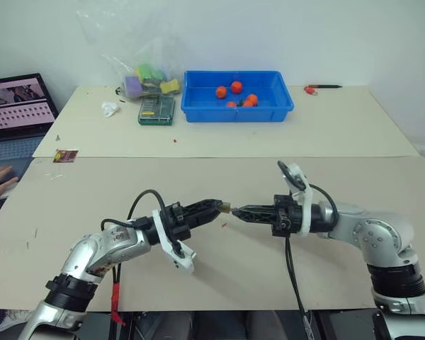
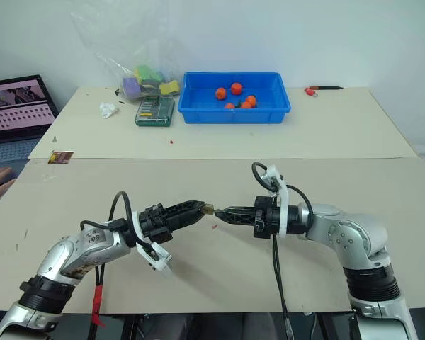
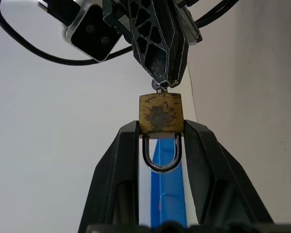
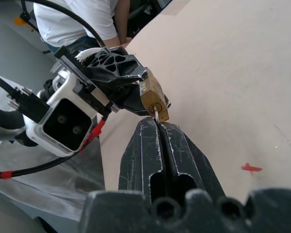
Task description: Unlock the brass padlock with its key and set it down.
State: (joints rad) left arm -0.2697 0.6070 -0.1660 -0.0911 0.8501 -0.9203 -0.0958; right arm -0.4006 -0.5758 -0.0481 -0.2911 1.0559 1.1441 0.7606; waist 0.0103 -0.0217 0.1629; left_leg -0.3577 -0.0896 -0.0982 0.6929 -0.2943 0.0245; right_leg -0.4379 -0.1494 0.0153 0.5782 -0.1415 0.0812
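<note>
Counter [image 1: 219, 269] lying bare around both hands, front edge close below | left hand [image 3: 160, 131] pinching padlock [image 3: 159, 112] by its sides, above counter | right hand [image 4: 157, 127] pressing together on key [image 4: 156, 114], key tip sitting at padlock's base

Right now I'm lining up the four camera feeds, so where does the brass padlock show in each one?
Left eye view: brass padlock between the two gripper tips, low centre.
Right eye view: same spot, between the tips.
Left wrist view: centre, clamped by the left gripper, shackle toward the camera.
Right wrist view: centre, just past the right gripper.
Shared landmark: the blue bin, in all but the right wrist view.
</note>
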